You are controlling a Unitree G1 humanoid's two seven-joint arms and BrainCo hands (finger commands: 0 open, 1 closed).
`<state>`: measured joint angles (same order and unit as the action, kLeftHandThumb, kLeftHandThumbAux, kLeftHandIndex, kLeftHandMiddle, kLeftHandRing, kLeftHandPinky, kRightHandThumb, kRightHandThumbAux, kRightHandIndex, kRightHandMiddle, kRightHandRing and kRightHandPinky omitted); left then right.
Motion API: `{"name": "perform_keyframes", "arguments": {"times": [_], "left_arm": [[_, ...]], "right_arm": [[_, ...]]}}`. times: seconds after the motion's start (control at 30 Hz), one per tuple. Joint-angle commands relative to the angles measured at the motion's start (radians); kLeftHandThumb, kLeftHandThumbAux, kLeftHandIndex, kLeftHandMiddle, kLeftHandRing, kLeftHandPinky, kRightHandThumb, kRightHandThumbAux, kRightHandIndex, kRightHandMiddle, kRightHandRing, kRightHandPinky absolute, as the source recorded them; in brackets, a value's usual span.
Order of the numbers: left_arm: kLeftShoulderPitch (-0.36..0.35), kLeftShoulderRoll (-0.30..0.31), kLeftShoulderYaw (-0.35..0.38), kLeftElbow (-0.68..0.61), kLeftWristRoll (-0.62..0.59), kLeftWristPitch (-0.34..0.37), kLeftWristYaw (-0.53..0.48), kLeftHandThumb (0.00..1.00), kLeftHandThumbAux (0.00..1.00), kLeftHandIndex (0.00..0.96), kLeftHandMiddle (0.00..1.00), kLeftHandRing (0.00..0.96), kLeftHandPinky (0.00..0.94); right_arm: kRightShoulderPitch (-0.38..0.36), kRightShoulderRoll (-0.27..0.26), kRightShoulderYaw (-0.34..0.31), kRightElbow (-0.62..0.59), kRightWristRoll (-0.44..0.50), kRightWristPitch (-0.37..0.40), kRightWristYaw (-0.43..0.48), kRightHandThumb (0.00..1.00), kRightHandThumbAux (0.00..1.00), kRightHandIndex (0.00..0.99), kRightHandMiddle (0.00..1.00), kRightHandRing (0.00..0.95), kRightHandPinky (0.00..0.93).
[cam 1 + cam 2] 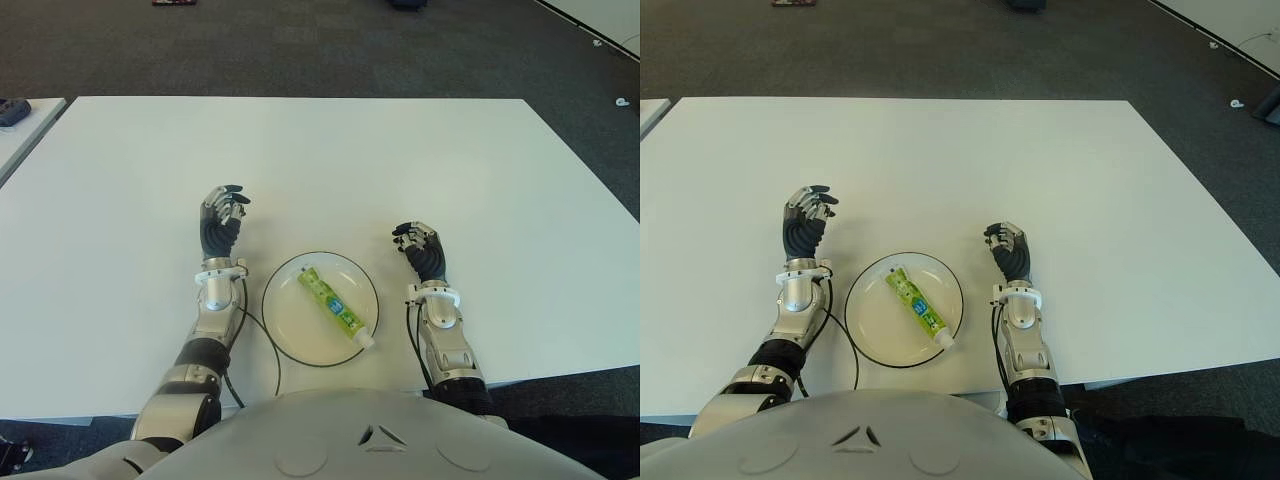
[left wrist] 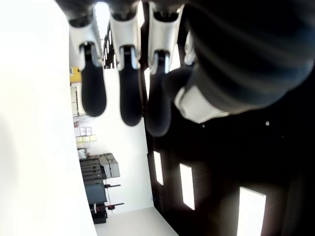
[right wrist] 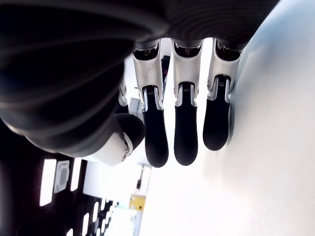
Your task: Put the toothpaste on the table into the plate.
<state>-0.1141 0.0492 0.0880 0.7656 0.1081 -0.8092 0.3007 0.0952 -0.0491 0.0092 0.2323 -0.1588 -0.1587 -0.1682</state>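
Nearest the robot's body, the plate [image 1: 285,325] sits on the white tabletop [image 1: 330,160] between the two forearms, a pale round dish with a thin dark rim. The toothpaste [image 1: 333,304] lies inside it, slanting across the plate: its flat green crimped end points away toward the far left, and its white cap [image 1: 365,340] sits over the rim on the near right side. Most of the tube lies within the rim, so the task looks done, judging by how things lie.

As for handling, the tube looks light and soft-walled, likely to dent under a firm squeeze, with a glossy printed skin that could slip between smooth fingertips. The stiffest places are probably the cap with its shoulder and the flat crimp. If it had to be picked up again, a pinch across the width of the body near the middle, or just above the cap, would balance it best. Because it lies flat in a shallow dish, fingers would have to slide under its edge, and the rim near the cap could get in the way.

Just beside the plate on the robot's left is the left hand [image 1: 222,222], fingers loosely curled and upright, holding nothing. On the other side is the right hand [image 1: 421,248], likewise relaxed and empty; its wrist view shows the fingers hanging free beside the tabletop.

Farther off the tabletop runs bare to its far edge, with dark carpet [image 1: 300,45] beyond.
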Motion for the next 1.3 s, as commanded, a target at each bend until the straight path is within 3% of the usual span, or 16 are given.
{"name": "perform_keyframes", "arguments": {"times": [0.03,0.37,0.83,1.1,1.3], "left_arm": [[0.025,0.0,0.004,0.03,0.02,0.039,0.02,0.707,0.717,0.437,0.724,0.711,0.712],[0.058,0.006,-0.003,-0.011,0.053,0.103,0.04,0.707,0.718,0.438,0.73,0.714,0.707],[0.084,0.02,-0.008,-0.025,0.067,0.136,0.029,0.707,0.718,0.439,0.738,0.716,0.713],[0.112,0.039,-0.038,-0.076,0.086,0.219,0.003,0.707,0.718,0.438,0.727,0.709,0.697],[0.138,0.053,-0.059,-0.136,0.093,0.324,-0.034,0.706,0.719,0.438,0.72,0.711,0.693]], "right_arm": [[-0.015,-0.002,-0.006,0.013,0.006,0.006,0.007,0.713,0.732,0.424,0.476,0.47,0.483],[-0.021,-0.001,-0.007,0.012,0.005,0.016,0.009,0.713,0.732,0.424,0.471,0.461,0.475],[-0.026,-0.005,-0.006,0.011,-0.001,0.026,0.014,0.711,0.731,0.424,0.471,0.464,0.479],[-0.028,-0.005,-0.007,0.013,0.002,0.023,0.017,0.71,0.731,0.424,0.473,0.469,0.487],[-0.029,-0.005,-0.008,0.013,0.003,0.02,0.02,0.711,0.731,0.424,0.477,0.472,0.488]]}}
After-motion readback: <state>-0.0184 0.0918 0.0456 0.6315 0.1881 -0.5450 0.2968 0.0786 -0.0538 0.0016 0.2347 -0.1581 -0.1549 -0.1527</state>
